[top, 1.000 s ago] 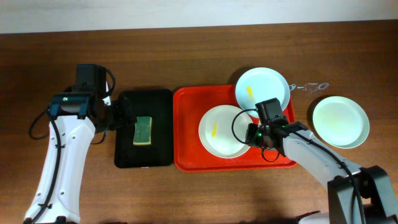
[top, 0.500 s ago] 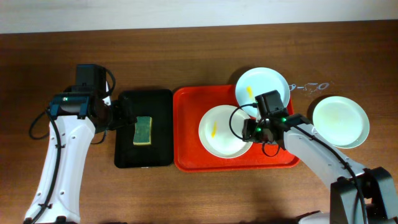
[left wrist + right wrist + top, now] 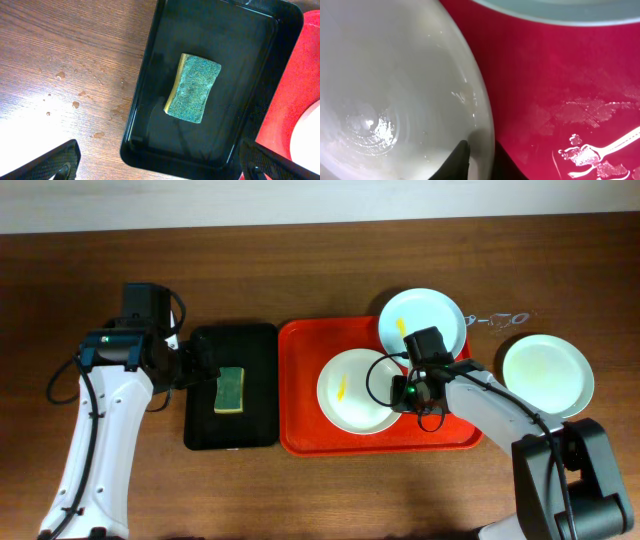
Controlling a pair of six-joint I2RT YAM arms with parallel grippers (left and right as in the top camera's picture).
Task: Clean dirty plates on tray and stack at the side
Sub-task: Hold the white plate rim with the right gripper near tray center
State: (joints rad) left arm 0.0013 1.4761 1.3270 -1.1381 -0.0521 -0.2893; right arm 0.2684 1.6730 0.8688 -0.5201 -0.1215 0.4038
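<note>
Pick-up seems in hand: the dirty plate (image 3: 355,390) in the middle of the tray (image 3: 300,395) is met at its 3 o'clock rim by the right gripper (image 3: 407,392). Whether its fingers are clamped cannot be told. The left gripper (image 3: 161,166) is held spread over the sponge (image 3: 192,87). A secure pinch is called for next.

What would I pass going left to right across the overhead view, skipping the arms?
Black sponge tray → red tray → white plate lying in it → mint plate overhanging its far edge → pale plate off the tray.
</note>
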